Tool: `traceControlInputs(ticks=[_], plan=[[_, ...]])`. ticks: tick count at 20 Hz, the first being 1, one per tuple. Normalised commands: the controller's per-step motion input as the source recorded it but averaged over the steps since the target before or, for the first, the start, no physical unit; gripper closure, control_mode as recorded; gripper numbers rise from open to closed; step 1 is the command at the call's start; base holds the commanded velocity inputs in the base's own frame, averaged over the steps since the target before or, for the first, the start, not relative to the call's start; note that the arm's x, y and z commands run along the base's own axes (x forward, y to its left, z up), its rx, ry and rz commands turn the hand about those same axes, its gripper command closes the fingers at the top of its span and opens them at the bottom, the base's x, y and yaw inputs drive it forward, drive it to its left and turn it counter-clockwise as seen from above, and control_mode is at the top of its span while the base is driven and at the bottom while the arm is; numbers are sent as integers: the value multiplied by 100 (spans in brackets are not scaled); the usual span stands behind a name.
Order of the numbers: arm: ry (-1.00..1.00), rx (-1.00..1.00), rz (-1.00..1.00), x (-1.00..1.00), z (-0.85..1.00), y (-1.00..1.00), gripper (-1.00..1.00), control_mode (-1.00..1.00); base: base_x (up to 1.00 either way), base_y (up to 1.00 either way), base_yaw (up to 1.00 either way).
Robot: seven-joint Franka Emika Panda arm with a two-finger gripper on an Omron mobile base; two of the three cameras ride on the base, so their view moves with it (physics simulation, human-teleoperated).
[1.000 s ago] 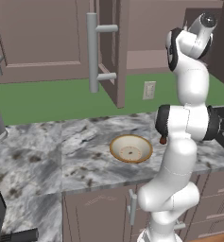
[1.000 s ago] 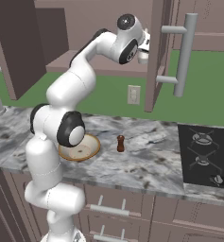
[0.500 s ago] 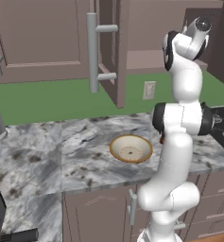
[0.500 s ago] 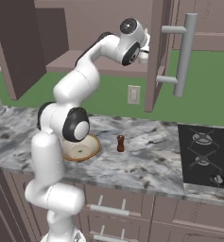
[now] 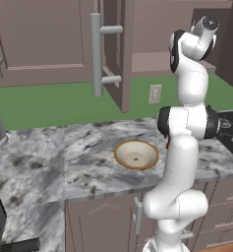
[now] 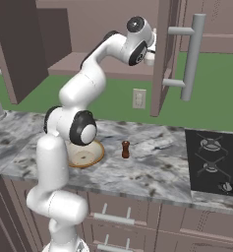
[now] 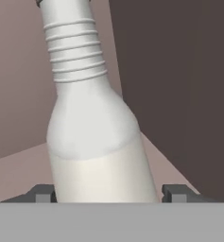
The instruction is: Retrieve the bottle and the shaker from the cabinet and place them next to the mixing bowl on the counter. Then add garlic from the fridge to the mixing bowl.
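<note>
White bottle (image 7: 94, 142), one, between end effector (image 7: 108, 194) fingers; grip indiscernible.

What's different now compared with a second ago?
The arm has reached a little further into the open cabinet, and the hand has started closing around the white bottle, its fingertips on either side of it. The shaker and mixing bowl stayed put on the counter.
</note>
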Motion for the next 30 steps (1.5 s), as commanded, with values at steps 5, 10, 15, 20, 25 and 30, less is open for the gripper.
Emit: traceControlInputs(ticks=[5, 10, 15, 20, 25, 30], plan=[[0, 0, 0, 0, 0, 0, 100, -100, 0, 0, 0], [0, 0, 0, -26, 0, 1, 100, -100, 0, 0, 0], [-4, 0, 2, -81, -2, 20, 100, -100, 0, 0, 0], [-3, 0, 4, -69, 0, 40, 100, -100, 0, 0, 0], [-1, 0, 3, -75, -3, 35, 100, -100, 0, 0, 0], [-7, 0, 3, -97, 0, 18, 100, -100, 0, 0, 0]])
